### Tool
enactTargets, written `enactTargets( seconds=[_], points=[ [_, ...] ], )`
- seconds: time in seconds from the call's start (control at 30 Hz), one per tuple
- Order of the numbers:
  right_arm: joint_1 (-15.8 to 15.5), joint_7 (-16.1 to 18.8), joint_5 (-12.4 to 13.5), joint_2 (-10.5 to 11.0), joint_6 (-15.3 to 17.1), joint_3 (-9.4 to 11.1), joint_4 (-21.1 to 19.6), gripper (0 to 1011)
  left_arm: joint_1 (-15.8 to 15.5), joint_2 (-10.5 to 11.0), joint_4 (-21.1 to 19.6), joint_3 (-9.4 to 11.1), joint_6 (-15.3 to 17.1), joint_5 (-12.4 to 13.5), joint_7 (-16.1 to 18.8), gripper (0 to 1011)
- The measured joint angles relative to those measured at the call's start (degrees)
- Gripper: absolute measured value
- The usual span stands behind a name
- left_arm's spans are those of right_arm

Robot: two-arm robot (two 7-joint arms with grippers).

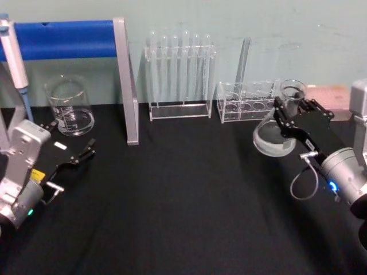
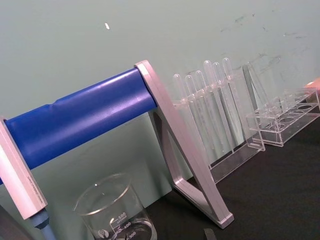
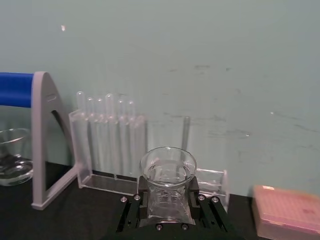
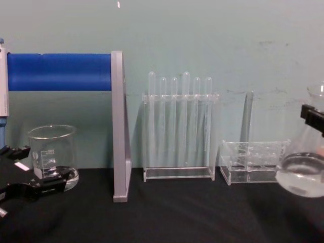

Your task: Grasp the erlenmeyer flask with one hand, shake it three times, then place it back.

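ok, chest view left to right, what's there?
Beaker → stand's grey upright → tall test tube rack → low clear rack → erlenmeyer flask held in the right gripper. Left gripper overlaps the beaker, so unplaced.

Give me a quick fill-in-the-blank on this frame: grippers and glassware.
1. The erlenmeyer flask is held at its ____ by the right gripper.
2. The left gripper rests in front of the beaker with its fingers ____.
3. The tall rack holds ____ test tubes.

Missing words: neck; open; six.
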Motion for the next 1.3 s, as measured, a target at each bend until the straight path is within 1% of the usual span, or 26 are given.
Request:
enactTargets(
  seconds=[0.1,0.27,0.3,0.37,0.4,0.47,0.5,0.53,0.63,0.87,1.3],
  points=[
    [0.3,1.2,-0.1,-0.2,0.0,-0.5,0.4,449,0.0,0.0,0.0,0.0,0.0,0.0,0.0,1001],
    [0.9,4.7,0.1,-0.2,0.1,-2.9,0.8,449,0.0,0.0,0.0,0.0,0.0,0.0,0.0,1001],
    [1.0,5.9,0.3,0.0,0.1,-3.9,0.8,449,0.0,0.0,0.0,0.0,0.0,0.0,0.0,1001],
    [1.1,7.0,0.5,0.2,0.0,-4.8,0.8,449,0.0,0.0,0.0,0.0,0.0,0.0,0.0,1001],
    [1.2,8.0,0.8,0.5,0.0,-5.7,0.8,449,0.0,0.0,0.0,0.0,0.0,0.0,0.0,1000],
    [1.3,9.2,1.2,0.8,0.0,-6.9,0.7,449,0.0,0.0,0.0,0.0,0.0,0.0,0.0,1001],
    [1.3,9.2,1.2,0.8,0.0,-6.9,0.7,449,0.0,0.0,0.0,0.0,0.0,0.0,0.0,1001],
    [1.4,9.7,1.5,1.0,0.0,-7.5,0.7,449,0.0,0.0,0.0,0.0,0.0,0.0,0.0,1001],
    [1.5,10.2,1.9,1.4,0.0,-8.4,0.7,449,0.0,0.0,0.0,0.0,0.0,0.0,0.0,1001],
    [1.9,10.2,2.7,2.1,0.0,-9.4,0.7,449,0.0,0.0,0.0,0.0,0.0,0.0,0.0,1001],
    [2.2,9.3,3.4,2.9,0.0,-9.8,0.6,449,0.0,0.0,0.0,0.0,0.0,0.0,0.0,1001]
  ],
)
